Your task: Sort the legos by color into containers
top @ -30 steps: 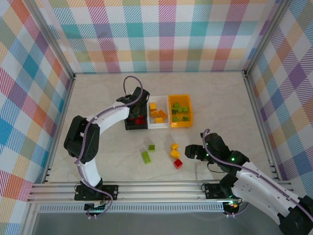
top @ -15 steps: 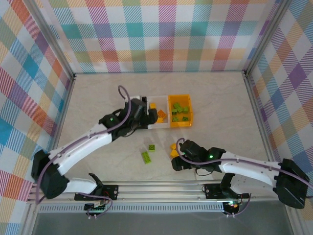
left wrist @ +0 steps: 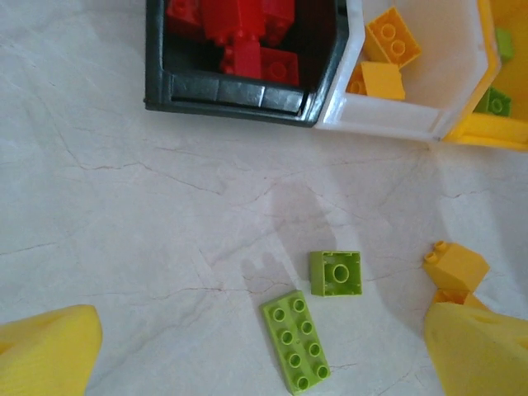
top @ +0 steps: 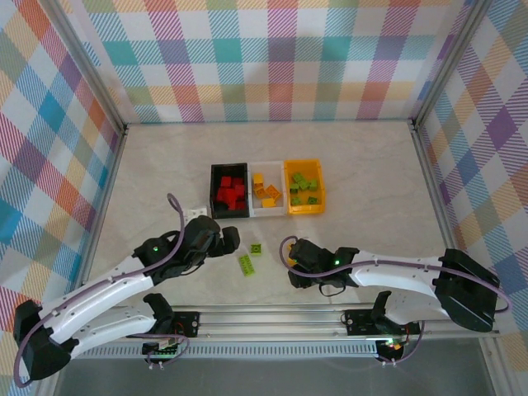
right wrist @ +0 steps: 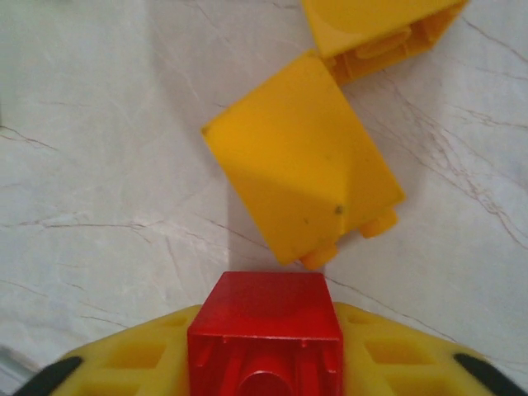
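overhead and wrist views. three bins stand in a row on the table [top: 371, 181]: the white bin [top: 266, 211] in the middle holds yellow and orange bricks [top: 266, 192], the black bin [top: 228, 213] against its left side holds red bricks [top: 232, 191], and the orange bin [top: 304, 210] against its right side holds green bricks [top: 304, 187]. on the near side of the white bin, well apart from it, lie a small green brick [top: 256, 248] and, just nearer, a long green brick [top: 246, 264]. the left gripper [top: 230, 239] sits nearer than the white bin and to its left, its yellow fingers [left wrist: 49, 351] spread wide apart. the right gripper [top: 294, 268] sits nearer than the white bin and slightly to its right, its fingers [right wrist: 124, 363] clamped on a single red brick [right wrist: 264, 330]. on the white-bin side of this brick lies a tilted yellow brick [right wrist: 301, 161], nearly touching it, with a second yellow brick [right wrist: 375, 25] at its far corner.
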`<state>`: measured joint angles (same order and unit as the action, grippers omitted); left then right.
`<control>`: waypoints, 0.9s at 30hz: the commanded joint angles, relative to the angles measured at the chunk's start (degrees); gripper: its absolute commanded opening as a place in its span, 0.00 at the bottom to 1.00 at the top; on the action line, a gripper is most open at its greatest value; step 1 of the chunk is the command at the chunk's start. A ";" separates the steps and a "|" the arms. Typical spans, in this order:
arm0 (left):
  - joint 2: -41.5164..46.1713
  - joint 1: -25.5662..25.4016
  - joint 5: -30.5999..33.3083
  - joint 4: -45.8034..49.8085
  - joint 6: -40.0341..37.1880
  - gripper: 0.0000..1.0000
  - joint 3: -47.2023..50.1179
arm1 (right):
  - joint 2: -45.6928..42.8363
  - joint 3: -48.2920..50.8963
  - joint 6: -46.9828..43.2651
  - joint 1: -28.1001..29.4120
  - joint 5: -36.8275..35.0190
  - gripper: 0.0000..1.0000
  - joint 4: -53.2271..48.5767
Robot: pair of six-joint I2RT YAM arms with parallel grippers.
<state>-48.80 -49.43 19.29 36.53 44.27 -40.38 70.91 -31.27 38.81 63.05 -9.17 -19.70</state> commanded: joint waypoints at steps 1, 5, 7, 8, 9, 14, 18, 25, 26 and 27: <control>2.29 -0.46 3.06 4.56 1.76 1.00 1.22 | -1.52 -1.35 0.21 0.50 1.79 0.30 0.83; 5.35 -0.41 4.28 6.09 2.72 1.00 3.20 | -1.73 -7.76 -3.04 -0.26 2.66 0.24 0.39; 6.37 -0.41 4.09 6.56 3.47 1.00 4.13 | 1.50 -13.41 -5.02 -2.77 5.62 0.24 1.28; 6.77 -0.47 4.09 6.92 4.05 1.00 4.57 | 3.85 -17.13 -6.03 -4.24 7.22 0.23 2.11; 7.28 -0.40 4.22 7.36 4.52 1.00 4.90 | 6.74 -20.80 -7.47 -5.51 8.22 0.23 2.82; 9.09 -0.43 3.93 9.23 4.75 1.00 5.31 | 24.56 -42.32 -10.76 -10.63 12.13 0.23 1.28; 10.35 -0.46 3.65 10.14 4.83 1.00 6.01 | 35.68 -55.48 -9.62 -13.72 11.93 0.25 -0.03; 10.92 -0.42 0.10 8.26 5.83 1.00 9.02 | 51.04 -75.66 -7.29 -16.72 14.09 0.29 -2.96; 10.83 -0.41 -0.49 7.85 5.70 1.00 9.32 | 52.48 -77.56 -6.53 -17.05 14.87 0.32 -2.94; 10.69 -0.42 -1.05 7.43 5.73 1.00 9.67 | 53.34 -78.84 -5.81 -17.45 15.62 0.35 -2.73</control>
<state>-38.15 -49.43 20.10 44.69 49.17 -31.83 123.00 -105.56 31.38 46.04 3.79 -20.91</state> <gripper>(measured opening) 0.997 0.349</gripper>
